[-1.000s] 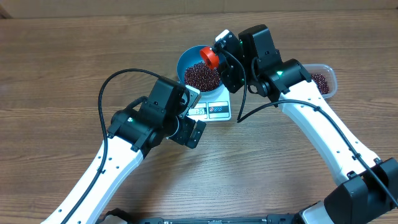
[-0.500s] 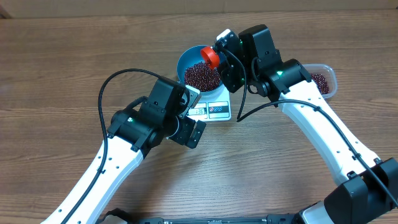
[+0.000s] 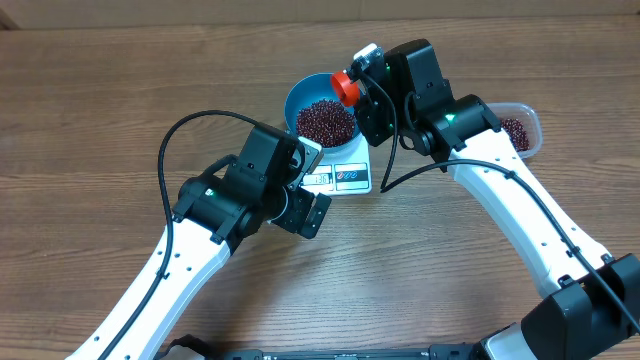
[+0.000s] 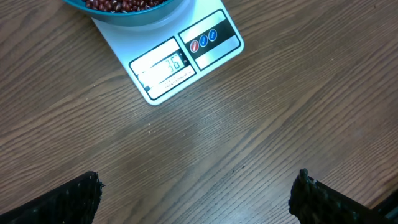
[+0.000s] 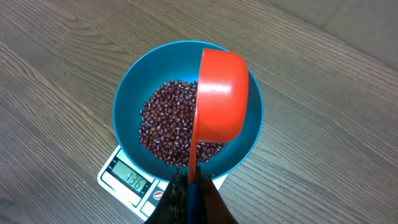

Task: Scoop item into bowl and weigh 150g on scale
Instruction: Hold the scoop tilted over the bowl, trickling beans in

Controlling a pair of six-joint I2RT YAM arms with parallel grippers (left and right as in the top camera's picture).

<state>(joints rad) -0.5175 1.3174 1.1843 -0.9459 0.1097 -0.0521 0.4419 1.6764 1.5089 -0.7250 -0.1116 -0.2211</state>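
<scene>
Right wrist view is showing the right gripper (image 5: 189,190) pinching the thin handle of the red scoop (image 5: 221,93), which is hanging tipped on its side over the blue bowl (image 5: 124,102). The red-brown beans (image 5: 165,127) are lying in a heap in that bowl, and the bowl is sitting on the white scale (image 5: 124,180). The scale's little window is showing a number that looks a bit under the goal.

So the danger is adding too much: one full scoop from the clear tub (image 3: 530,118) is likely going past the mark. The scoop is also hanging close to the bowl's rim, so a bump is maybe going to shove the bowl. Beans dropping onto the table (image 4: 249,137) are not getting weighed. The left gripper (image 4: 194,199) is hovering spread wide near the scale, holding nothing. If it touches the scale, it is going to spoil the reading.
</scene>
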